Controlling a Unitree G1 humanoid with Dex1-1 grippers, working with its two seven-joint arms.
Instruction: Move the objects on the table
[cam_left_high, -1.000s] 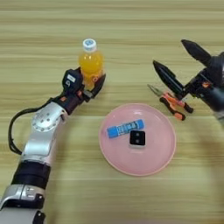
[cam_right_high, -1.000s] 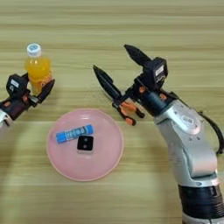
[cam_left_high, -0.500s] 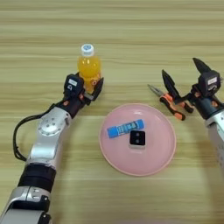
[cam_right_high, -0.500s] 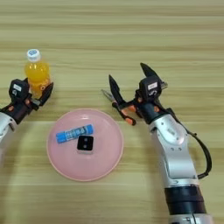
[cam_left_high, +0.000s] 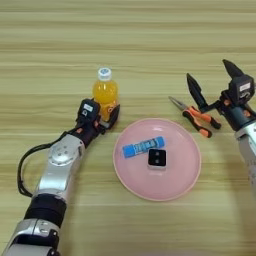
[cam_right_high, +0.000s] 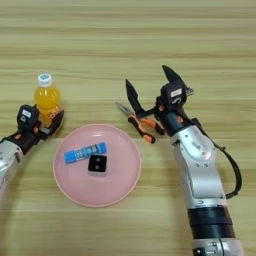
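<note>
My left gripper right by the orange bottle, fingers closed around its bottom, my right gripper wide open just over the pliers on the table, blue tube and black block on pink plate between them
</note>
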